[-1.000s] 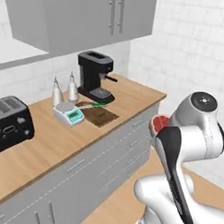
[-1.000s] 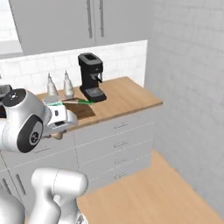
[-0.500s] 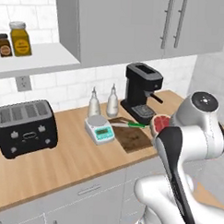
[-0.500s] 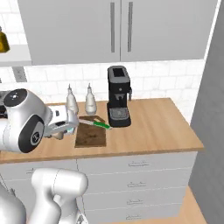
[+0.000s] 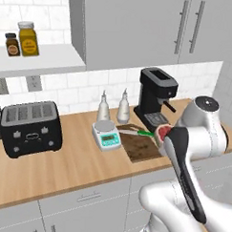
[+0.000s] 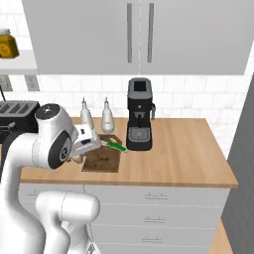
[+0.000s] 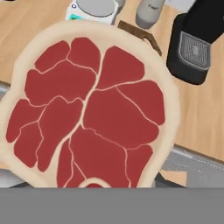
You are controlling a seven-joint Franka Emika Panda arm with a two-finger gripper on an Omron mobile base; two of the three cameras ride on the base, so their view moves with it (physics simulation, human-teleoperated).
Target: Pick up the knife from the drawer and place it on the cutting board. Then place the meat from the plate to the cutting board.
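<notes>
while the claw grips the meat (image 7: 94, 113) above the desk (image 5: 63, 163) edge, the cutting board (image 5: 143, 147) lies ahead and below, knife (image 5: 134, 132) across its far end beside the scale (image 5: 107, 135).

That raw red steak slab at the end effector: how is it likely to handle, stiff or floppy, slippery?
The reddish raw steak slab with pale edging looks flat and thin, so probably light. It shows no visible sag, suggesting it behaves stiffly. Its smooth face may be slippery, so set it gently on the dark brown wooden cutting board.

Base swung to face the counter, meat (image 7: 92, 113) now nearer the cutting board (image 5: 143, 147)
</notes>
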